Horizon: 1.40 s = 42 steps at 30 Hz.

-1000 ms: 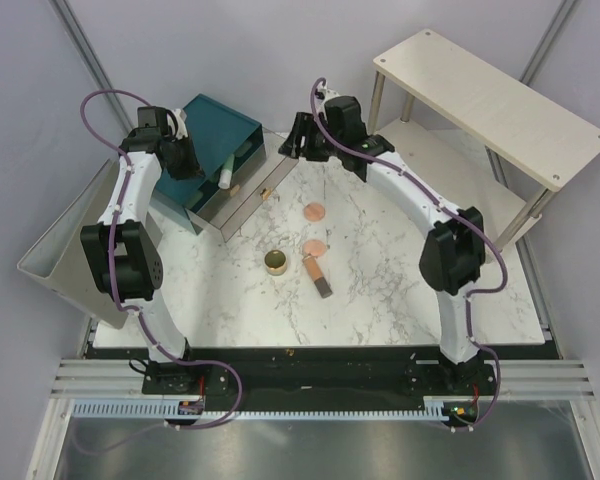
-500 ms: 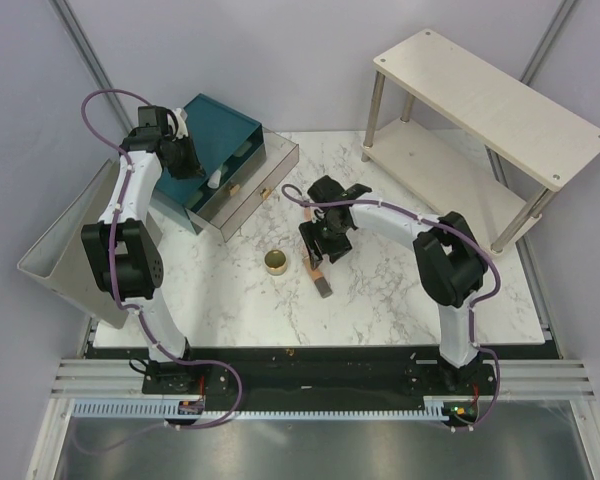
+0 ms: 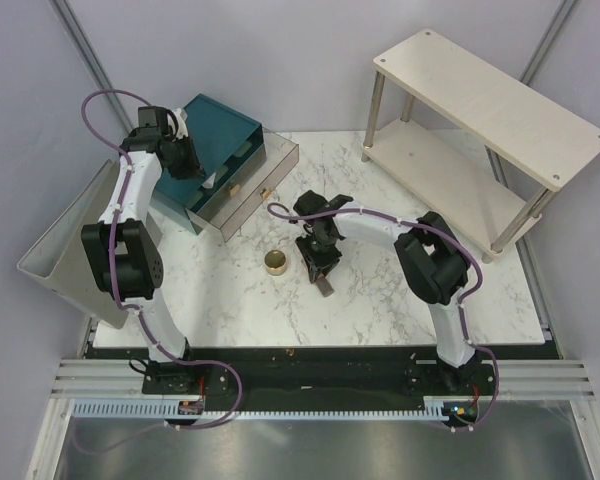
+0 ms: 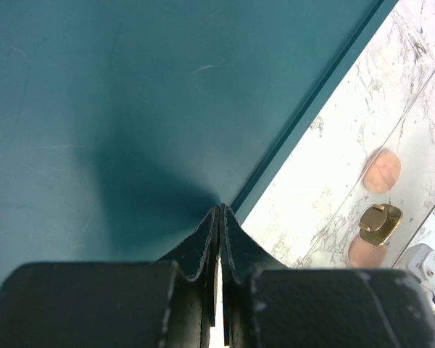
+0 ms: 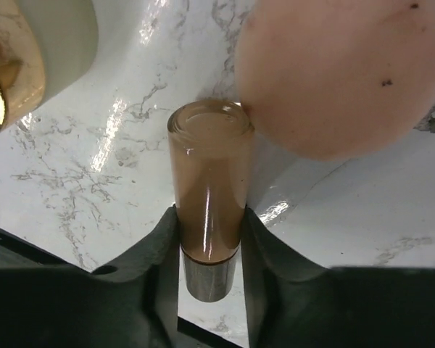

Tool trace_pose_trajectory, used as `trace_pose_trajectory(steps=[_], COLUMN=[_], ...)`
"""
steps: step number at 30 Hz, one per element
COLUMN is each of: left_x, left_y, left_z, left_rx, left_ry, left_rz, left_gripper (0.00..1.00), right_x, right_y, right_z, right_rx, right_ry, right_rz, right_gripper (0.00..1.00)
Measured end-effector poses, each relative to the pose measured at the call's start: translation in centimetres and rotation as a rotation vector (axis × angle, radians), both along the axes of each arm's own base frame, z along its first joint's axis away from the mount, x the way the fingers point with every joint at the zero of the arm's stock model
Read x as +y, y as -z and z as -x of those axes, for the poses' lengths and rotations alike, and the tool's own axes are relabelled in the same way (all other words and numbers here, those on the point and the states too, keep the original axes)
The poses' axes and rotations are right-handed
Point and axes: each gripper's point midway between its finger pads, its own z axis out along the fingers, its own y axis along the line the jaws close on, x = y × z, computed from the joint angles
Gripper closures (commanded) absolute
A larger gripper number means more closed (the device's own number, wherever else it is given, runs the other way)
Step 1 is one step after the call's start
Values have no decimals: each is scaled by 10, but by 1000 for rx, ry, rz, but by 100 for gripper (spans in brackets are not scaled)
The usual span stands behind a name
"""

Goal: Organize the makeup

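Right gripper [image 3: 320,260] is down on the orange-and-dark tube [image 3: 325,287]; only the tube's dark end pokes out on the jaws' near side. Gold tin [image 3: 276,262] is just left of those jaws, not touching. Left gripper [image 3: 192,168] is at the teal box [image 3: 225,125].

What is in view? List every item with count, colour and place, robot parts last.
box: one, teal, back left of the table, a drawer pulled out.
white tube: one, white, at the left gripper's tips by the box.
gold tin: one, gold, mid-table.
orange tube: one, orange with dark cap, lying right of the tin.
disc: two seen, peach-pink, one beside the orange tube's far end.
shelf: one, beige, two tiers, back right.
bin: one, grey, off the left edge.
table: one, white marble.
left gripper: shut, at the teal box.
right gripper: fingers either side of the orange tube; grip unclear.
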Motion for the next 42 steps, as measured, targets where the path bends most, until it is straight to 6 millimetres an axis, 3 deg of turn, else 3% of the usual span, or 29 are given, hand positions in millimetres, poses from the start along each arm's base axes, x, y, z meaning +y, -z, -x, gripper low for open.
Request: trace_pose_trajectory(steps=[2,12,16,19,25,28,34,38,42], left_x=[0,0,0,0,0,0,0,0,-1], left_y=[0,0,0,0,0,0,0,0,-1], left_z=[0,0,0,0,0,0,0,0,0], left_rx=[0,-1,-1,-1,-1,-1,-1,-2,-2], left_ry=[0,0,0,0,0,1,2,2,4], left_rz=[1,0,0,0,1,1,4,5,8], left_gripper=[92,92,92,92,92,92,92,92,92], right_x=[-1,-3,-1,15,59,77,112,146,165], right_y=[0,-11,-41,-75,-163,-195,-199,-199,-207], right_z=[-2,-7,-10,-23,-70,-97,-154,-195,-216], right_rx=[-13,-62,-114,-166,-264,-272,-204,-169,-168], right_ry=[-4,-46,-87,-109,-75,6,215,345,421], right_rz=[10,15,-32,-117,-436,-620,-834,-949,-1021], right_gripper=[100,100,100,100,100,100,100,100,97])
